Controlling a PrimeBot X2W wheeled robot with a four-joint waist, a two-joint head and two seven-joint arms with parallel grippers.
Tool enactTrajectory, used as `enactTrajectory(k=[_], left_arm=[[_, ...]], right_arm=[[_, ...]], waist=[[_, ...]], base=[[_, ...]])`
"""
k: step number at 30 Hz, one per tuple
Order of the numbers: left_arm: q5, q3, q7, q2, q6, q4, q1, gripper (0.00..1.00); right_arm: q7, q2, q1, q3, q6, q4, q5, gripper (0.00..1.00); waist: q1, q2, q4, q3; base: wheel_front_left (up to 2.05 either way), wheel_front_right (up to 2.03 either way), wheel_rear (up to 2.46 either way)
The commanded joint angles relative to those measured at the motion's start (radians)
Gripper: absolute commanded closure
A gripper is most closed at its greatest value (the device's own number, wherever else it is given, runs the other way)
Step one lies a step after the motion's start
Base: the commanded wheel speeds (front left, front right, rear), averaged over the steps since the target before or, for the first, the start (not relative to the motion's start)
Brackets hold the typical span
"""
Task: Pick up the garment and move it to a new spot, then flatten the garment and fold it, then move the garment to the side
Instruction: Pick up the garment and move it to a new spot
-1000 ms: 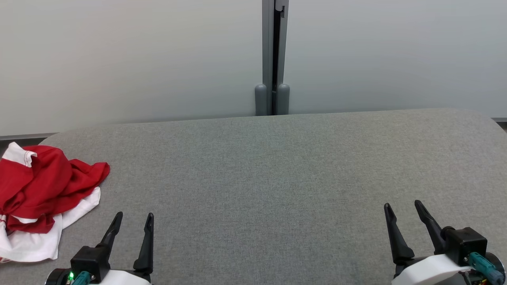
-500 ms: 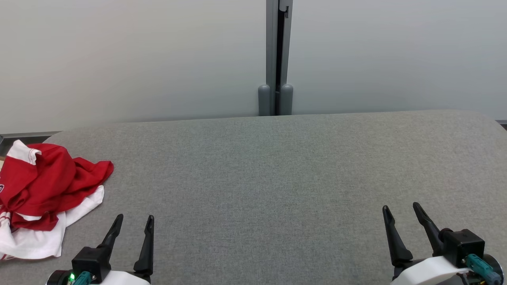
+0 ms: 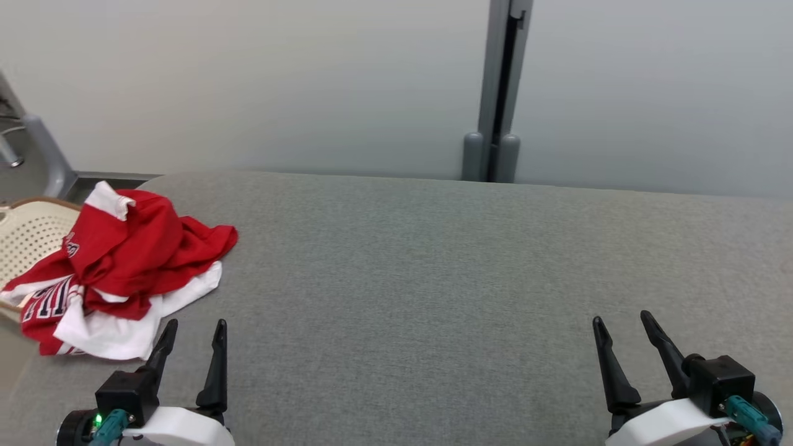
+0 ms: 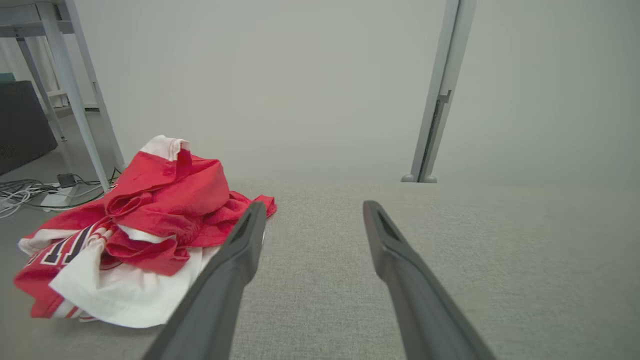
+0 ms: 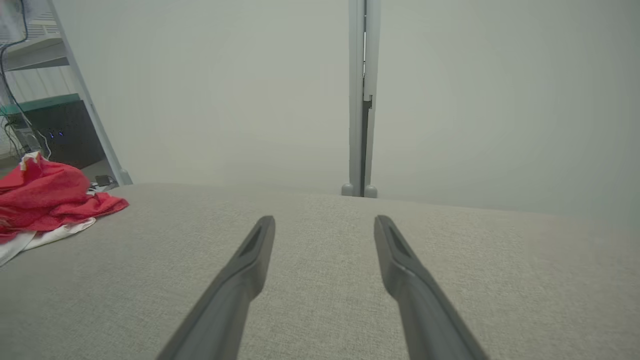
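Step one, the pick-up, not yet begun: garment (image 3: 124, 266) sits as a crumpled red-and-white heap just ahead of left gripper (image 3: 194, 328) and to its outer left, on the corner of the table (image 3: 433, 279). Its far-left part seems to overhang the edge above a cream perforated basket (image 3: 28, 238). Left gripper is spread and holds nothing, fingers pointing forward, well above the grey surface. The white hem lies below and left of its left fingertip, apparently without contact. Right gripper (image 3: 621, 321) is also spread and empty, in the same forward pose, with the heap well apart to its left across bare table. My read: next move is the left arm's. Swing the fingers left and forward over the heap, drop onto a raised red fold, pinch. A high ridge should give a cleaner bite than the flat hem. Risks: catching several layers at once, or nudging the overhanging part off the edge. Open table ahead of the right gripper looks usable as the new spot.
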Motion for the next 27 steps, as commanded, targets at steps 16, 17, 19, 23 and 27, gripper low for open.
enactTrajectory(k=[16, 17, 19, 23, 27], left_arm=[[-0.04, 0.056, 0.004, 0.056, 0.025, -0.012, 0.002, 0.0], [-0.041, 0.056, 0.004, 0.056, 0.026, -0.014, 0.002, 0.0], [-0.045, 0.057, 0.004, 0.058, 0.028, -0.016, -0.001, 0.0], [-0.053, 0.057, 0.003, 0.061, 0.029, -0.016, -0.006, 0.0], [-0.053, 0.052, 0.001, 0.059, 0.032, -0.015, -0.014, 0.0]], right_arm=[[-0.01, 0.006, -0.034, 0.044, 0.0, 0.005, -0.016, 0.0], [-0.011, 0.007, -0.035, 0.045, 0.0, 0.006, -0.015, 0.0], [-0.014, 0.009, -0.036, 0.045, 0.0, 0.008, -0.016, 0.0], [-0.016, 0.011, -0.037, 0.047, 0.0, 0.012, -0.016, 0.0], [-0.014, 0.012, -0.039, 0.045, 0.0, 0.015, -0.018, 0.0]], waist=[[0.0, -0.0001, 0.255, 0.002], [0.0, -0.0001, 0.259, 0.002], [0.0, -0.0001, 0.263, 0.003], [0.0, -0.0001, 0.266, 0.005], [0.0, -0.0001, 0.262, 0.009]], base=[[0.0, 0.0, 0.0], [0.0, 0.0, 0.0], [0.0, 0.0, 0.0], [0.0, 0.0, 0.0], [0.0, 0.0, 0.0]])
